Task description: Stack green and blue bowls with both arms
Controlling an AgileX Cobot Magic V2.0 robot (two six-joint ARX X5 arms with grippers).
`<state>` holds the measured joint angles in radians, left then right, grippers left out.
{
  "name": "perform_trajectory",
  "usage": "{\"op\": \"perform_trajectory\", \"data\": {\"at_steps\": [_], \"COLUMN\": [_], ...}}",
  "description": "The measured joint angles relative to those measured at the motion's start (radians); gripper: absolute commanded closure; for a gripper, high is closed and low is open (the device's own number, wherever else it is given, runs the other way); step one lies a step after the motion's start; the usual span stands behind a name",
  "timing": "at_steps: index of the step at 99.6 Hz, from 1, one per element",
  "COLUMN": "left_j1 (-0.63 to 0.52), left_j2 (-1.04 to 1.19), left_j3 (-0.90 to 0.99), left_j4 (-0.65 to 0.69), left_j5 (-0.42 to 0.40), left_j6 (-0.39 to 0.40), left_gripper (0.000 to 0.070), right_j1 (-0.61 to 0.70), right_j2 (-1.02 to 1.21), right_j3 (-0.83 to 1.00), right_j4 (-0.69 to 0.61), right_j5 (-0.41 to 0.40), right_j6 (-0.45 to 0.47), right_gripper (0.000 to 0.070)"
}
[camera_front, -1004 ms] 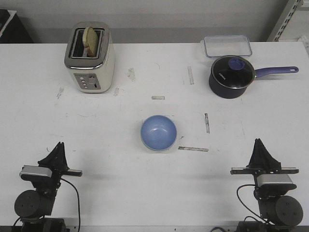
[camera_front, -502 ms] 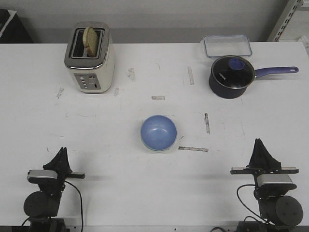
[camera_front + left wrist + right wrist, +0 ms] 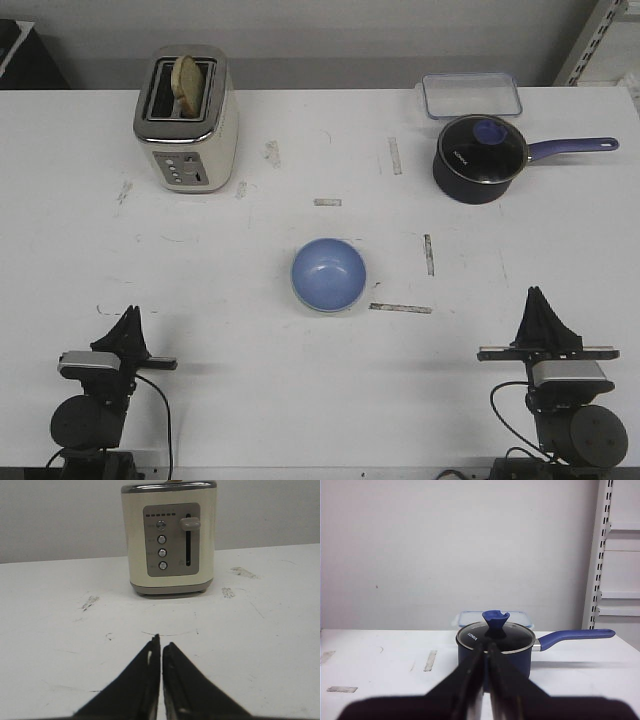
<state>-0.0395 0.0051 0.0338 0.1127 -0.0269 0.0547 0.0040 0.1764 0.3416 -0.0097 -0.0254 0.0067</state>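
Note:
The blue bowl [image 3: 328, 275] sits upright in the middle of the table. A thin pale edge runs under its near rim, and no separate green bowl shows. My left gripper [image 3: 129, 312] rests near the table's front left, jaws shut and empty, well short of the bowl. It points at the toaster in the left wrist view [image 3: 161, 643]. My right gripper [image 3: 537, 293] rests at the front right, also shut and empty. In the right wrist view [image 3: 486, 643] it points at the saucepan.
A cream toaster [image 3: 187, 120] [image 3: 169, 537] with bread in its slot stands at the back left. A dark saucepan [image 3: 480, 158] [image 3: 517, 641] with a glass lid and purple handle is at the back right. A clear container [image 3: 470, 95] lies behind it. Tape strips mark the table.
My left arm has come down a little and settled. The right arm and the bowl have not moved.

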Motion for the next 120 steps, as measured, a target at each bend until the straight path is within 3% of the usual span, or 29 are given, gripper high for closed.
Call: {"op": "perform_trajectory", "data": {"at_steps": [87, 120], "left_j1": [0.0, 0.0], "left_j2": [0.0, 0.0], "left_j3": [0.0, 0.0], "left_j4": [0.0, 0.0], "left_j5": [0.0, 0.0], "left_j6": [0.0, 0.0], "left_gripper": [0.0699, 0.0699], "right_j1": [0.0, 0.009], "right_j2": [0.0, -0.079], "right_j3": [-0.002, -0.221], "right_j4": [0.003, 0.071], "right_j5": [-0.003, -0.005], "right_j6": [0.0, 0.026], "right_gripper": [0.07, 0.07]}}
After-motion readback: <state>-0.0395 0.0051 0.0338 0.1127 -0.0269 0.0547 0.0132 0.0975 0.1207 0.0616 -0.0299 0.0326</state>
